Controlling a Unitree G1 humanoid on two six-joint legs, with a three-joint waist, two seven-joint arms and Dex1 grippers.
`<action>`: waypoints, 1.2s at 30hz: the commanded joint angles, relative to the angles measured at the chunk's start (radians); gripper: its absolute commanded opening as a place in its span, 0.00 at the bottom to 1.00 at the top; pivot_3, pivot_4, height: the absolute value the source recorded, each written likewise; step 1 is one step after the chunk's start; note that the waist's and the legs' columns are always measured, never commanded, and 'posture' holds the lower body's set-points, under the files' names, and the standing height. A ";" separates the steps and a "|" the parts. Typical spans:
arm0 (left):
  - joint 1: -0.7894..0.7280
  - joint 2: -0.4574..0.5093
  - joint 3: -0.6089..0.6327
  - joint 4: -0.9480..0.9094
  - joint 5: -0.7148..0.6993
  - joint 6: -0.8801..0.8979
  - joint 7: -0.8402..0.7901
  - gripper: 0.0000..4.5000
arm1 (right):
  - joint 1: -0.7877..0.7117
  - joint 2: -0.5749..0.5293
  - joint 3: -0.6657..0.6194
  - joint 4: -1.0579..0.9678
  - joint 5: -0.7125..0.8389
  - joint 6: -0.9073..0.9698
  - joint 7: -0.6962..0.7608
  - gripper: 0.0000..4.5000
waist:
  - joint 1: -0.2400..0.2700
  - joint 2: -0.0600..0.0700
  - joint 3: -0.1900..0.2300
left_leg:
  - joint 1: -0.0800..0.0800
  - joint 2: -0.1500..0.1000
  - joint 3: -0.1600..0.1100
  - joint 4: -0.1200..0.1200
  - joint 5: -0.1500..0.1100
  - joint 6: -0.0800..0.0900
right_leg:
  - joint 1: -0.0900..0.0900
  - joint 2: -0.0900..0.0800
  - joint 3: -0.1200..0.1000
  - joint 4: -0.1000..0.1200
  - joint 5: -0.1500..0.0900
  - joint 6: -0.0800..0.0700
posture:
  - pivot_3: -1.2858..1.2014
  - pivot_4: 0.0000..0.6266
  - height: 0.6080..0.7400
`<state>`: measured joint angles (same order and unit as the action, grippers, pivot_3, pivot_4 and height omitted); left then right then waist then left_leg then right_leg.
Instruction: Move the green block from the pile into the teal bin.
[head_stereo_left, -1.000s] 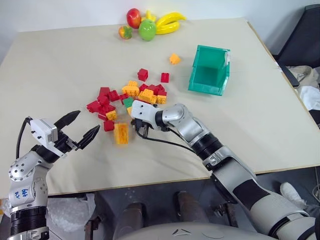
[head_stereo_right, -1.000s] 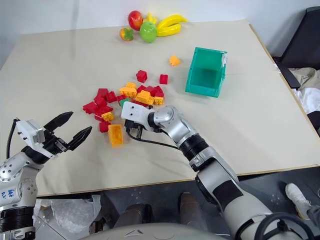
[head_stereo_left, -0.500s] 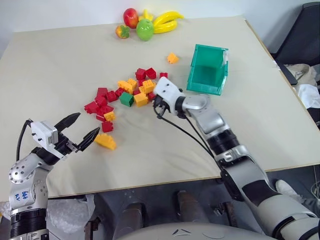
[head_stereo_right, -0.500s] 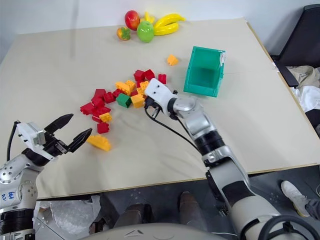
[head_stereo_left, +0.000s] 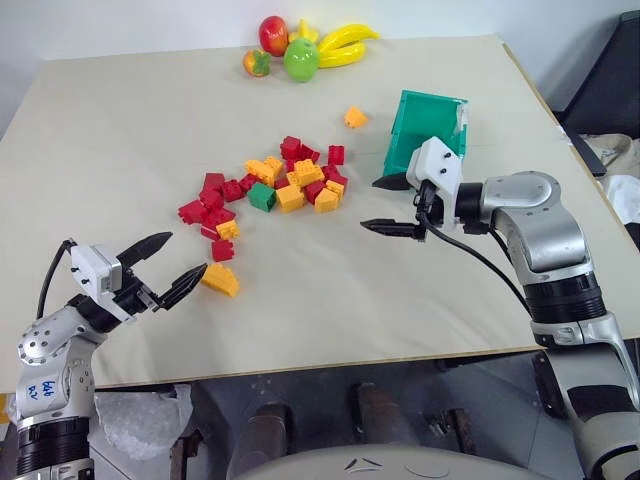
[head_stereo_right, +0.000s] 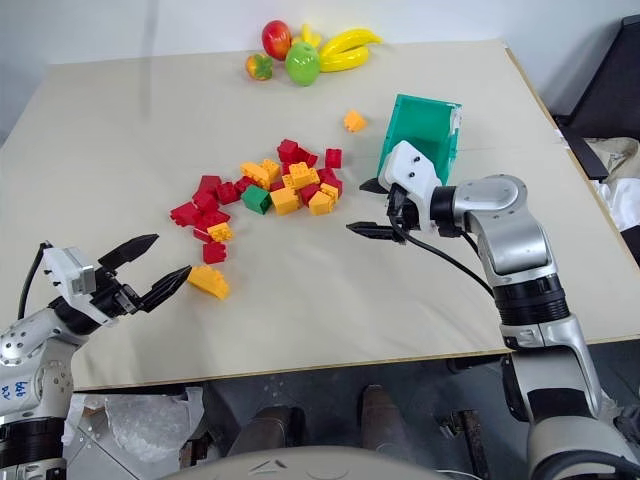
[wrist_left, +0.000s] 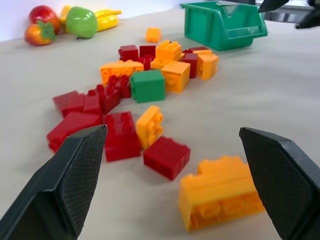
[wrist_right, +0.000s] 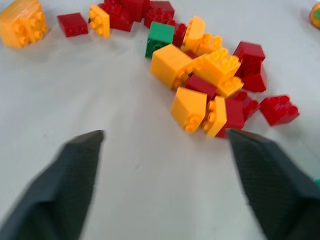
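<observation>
while the green block (head_stereo_left: 262, 196) lies in the pile (head_stereo_left: 285, 186), the right gripper (head_stereo_left: 393, 205) hangs wide open and empty (beside the teal bin (head_stereo_left: 427, 118)); next: reach back and grasp it.

Bright, even light; soft shadows under the pile (head_stereo_left: 270, 190); right wrist view looks motion-blurred, perhaps defocused.

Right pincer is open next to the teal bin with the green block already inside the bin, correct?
Not quite. The right pincer is open next to the teal bin, but the green block sits on the table at the edge of the pile, as the left eye view shows.
</observation>
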<state>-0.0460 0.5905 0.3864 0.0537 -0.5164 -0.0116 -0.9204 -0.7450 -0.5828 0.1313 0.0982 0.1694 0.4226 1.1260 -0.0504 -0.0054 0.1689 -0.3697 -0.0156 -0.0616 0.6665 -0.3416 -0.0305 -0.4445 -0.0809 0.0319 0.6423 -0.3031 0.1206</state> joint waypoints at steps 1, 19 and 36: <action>-0.016 0.018 0.019 0.003 -0.019 0.002 -0.012 1.00 | 0.014 -0.013 -0.012 -0.100 0.029 0.046 -0.019 1.00 | 0.000 0.000 0.000 | 0.000 0.000 0.000 0.000 0.000 0.000 | 0.000 0.000 0.000 0.000 0.000 0.000 | 0.52 0.24 1.00; -0.022 -0.011 0.014 -0.043 -0.011 0.008 0.031 1.00 | -0.389 0.639 0.130 0.596 -0.135 -0.058 -0.510 1.00 | -0.019 0.000 0.000 | 0.000 -0.001 0.001 0.000 0.001 -0.001 | -0.002 0.000 0.001 0.005 0.000 0.000 | 0.52 0.24 1.00; 0.101 -0.037 0.058 -0.165 -0.023 0.008 0.101 1.00 | -0.624 0.837 0.071 1.171 -0.226 -0.314 -0.603 1.00 | -0.067 0.000 0.000 | 0.000 0.001 -0.001 -0.002 0.001 -0.002 | -0.002 0.000 0.000 0.005 0.000 0.000 | 0.52 0.24 1.00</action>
<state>0.0468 0.5555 0.4192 -0.0720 -0.5178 0.0084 -0.8282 -1.3453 0.2171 0.2181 1.2721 -0.0608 0.1102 0.4753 -0.1178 -0.0049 0.1690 -0.3697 -0.0140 -0.0624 0.6646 -0.3411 -0.0323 -0.4461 -0.0799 0.0319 0.6476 -0.3031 0.1205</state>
